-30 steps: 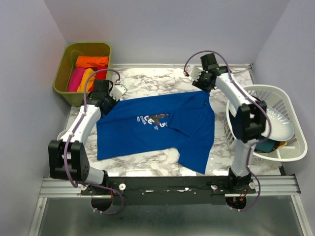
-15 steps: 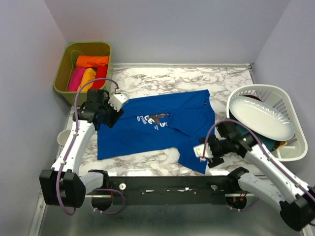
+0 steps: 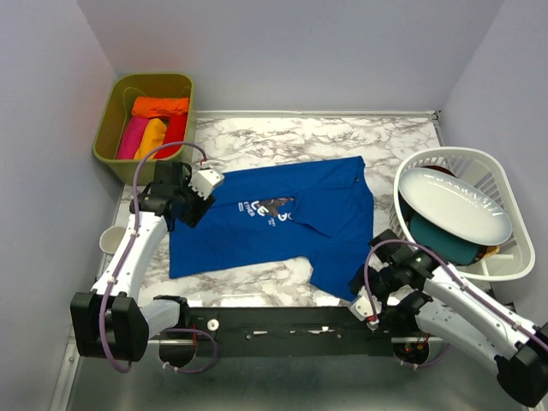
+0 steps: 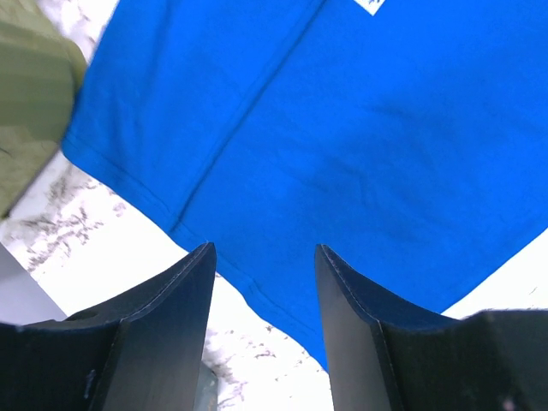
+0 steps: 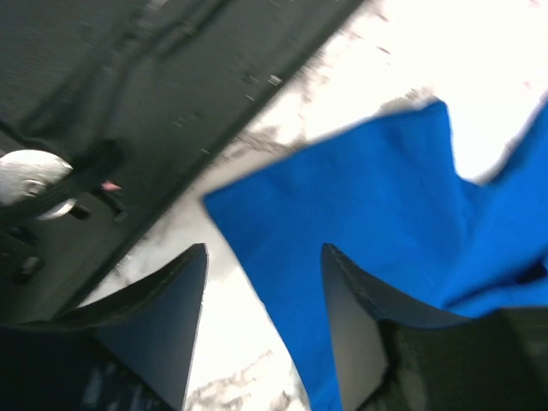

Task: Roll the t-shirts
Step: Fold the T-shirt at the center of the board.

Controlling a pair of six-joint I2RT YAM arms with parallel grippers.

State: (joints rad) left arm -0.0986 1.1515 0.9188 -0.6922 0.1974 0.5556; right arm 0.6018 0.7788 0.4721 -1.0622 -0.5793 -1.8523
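Swinging back from the far side of the table (image 3: 282, 137), where it was reaching a second ago, the right arm is now crouching low at the near edge. The right end effector (image 3: 361, 289) is hovering over the near right corner of the blue t-shirt (image 3: 274, 231), just beside the black rail (image 3: 282, 325). Its wrist view is coming through blurred, but the two fingers (image 5: 163, 317) are plainly standing spread, with the blue corner showing in the gap and nothing pinched between them. Over on the other side, the left end effector (image 3: 188, 208) is sitting a little nearer than before, above the far left edge of the same shirt. Its fingers (image 4: 163, 325) are likewise standing apart and gripping nothing, with the hem and a strip of bare marble showing between them. The blue t-shirt is lying where it was, spread flat in the middle of the table with its chest graphic (image 3: 267, 210) facing up. The orange t-shirt (image 3: 161, 106), pink t-shirt (image 3: 130, 137), yellow t-shirt (image 3: 152, 135) and red t-shirt (image 3: 175, 128) are sitting packed together in the olive bin (image 3: 116, 107) at the far left. Off to the right, a white basket (image 3: 505, 257) is holding a white plate (image 3: 454, 205), with a teal dish (image 3: 441, 240) peeking out beneath it.
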